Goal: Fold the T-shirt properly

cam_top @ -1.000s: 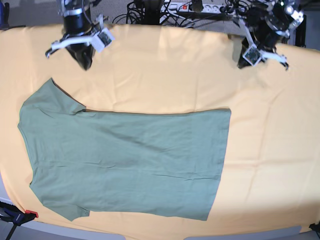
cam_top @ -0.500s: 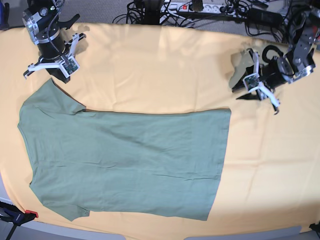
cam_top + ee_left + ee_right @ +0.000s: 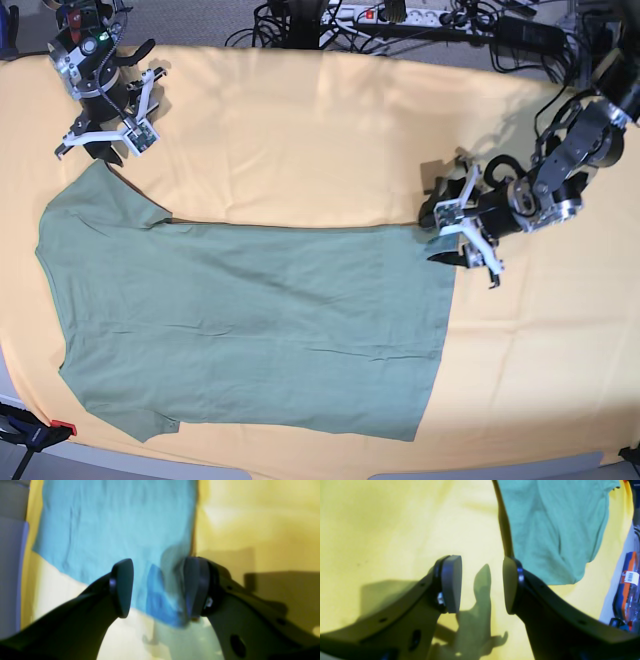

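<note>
The sage-green T-shirt (image 3: pixel 250 320) lies flat on the yellow-orange cloth (image 3: pixel 300 130), sleeves to the left and hem to the right. My left gripper (image 3: pixel 437 238) is open at the hem's far right corner. In the left wrist view the shirt (image 3: pixel 112 525) looks blue, and its corner lies between the open fingers (image 3: pixel 122 587), blurred at the right one. My right gripper (image 3: pixel 92 152) is open just above the far sleeve tip. In the right wrist view the gripper (image 3: pixel 481 585) is over bare yellow cloth, with the shirt (image 3: pixel 552 530) to the upper right.
Cables and a power strip (image 3: pixel 380 15) run along the table's far edge. A clamp with a red tip (image 3: pixel 40 432) sits at the front left corner. A blue and orange object (image 3: pixel 627 585) shows beyond the cloth's edge in the right wrist view.
My left arm has come down and left from the far right edge to the hem corner. My right arm has moved left to the far sleeve. The shirt has not moved.
</note>
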Controlling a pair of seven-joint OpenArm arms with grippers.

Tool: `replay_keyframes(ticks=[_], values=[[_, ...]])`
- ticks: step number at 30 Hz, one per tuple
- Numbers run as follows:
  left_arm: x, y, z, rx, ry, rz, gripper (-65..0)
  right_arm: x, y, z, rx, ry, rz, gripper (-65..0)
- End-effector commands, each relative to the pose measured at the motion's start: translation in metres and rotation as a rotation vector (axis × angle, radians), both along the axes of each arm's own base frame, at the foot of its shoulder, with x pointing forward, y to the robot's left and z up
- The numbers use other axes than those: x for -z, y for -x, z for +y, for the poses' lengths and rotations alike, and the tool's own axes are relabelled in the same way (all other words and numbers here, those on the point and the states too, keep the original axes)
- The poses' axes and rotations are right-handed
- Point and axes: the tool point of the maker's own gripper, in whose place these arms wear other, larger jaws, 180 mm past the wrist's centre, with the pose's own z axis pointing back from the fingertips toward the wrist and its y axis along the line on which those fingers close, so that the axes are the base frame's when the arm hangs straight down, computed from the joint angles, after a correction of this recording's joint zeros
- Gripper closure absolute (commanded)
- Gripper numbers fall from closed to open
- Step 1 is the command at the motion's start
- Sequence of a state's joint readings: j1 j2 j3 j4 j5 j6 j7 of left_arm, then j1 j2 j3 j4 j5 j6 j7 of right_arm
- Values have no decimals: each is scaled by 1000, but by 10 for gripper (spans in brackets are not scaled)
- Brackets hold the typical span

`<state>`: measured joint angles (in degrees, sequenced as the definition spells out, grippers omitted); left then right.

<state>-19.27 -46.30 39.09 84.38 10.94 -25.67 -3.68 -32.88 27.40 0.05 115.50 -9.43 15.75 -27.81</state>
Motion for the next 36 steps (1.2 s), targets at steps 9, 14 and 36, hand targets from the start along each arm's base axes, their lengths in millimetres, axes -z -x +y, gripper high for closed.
replay_keyframes(ticks=[9,14,36], values=[[15,-28,-1,-19,-54,1,-276,-15,-11,-21,-31,89,-32,-298],[18,-30,6,-41,-91,5,0,-19,-14,-25,-45,99,-35,-349],[4,-34,2,-95,-38,10,0,-8,-53,-100,93,212,-22,0]])
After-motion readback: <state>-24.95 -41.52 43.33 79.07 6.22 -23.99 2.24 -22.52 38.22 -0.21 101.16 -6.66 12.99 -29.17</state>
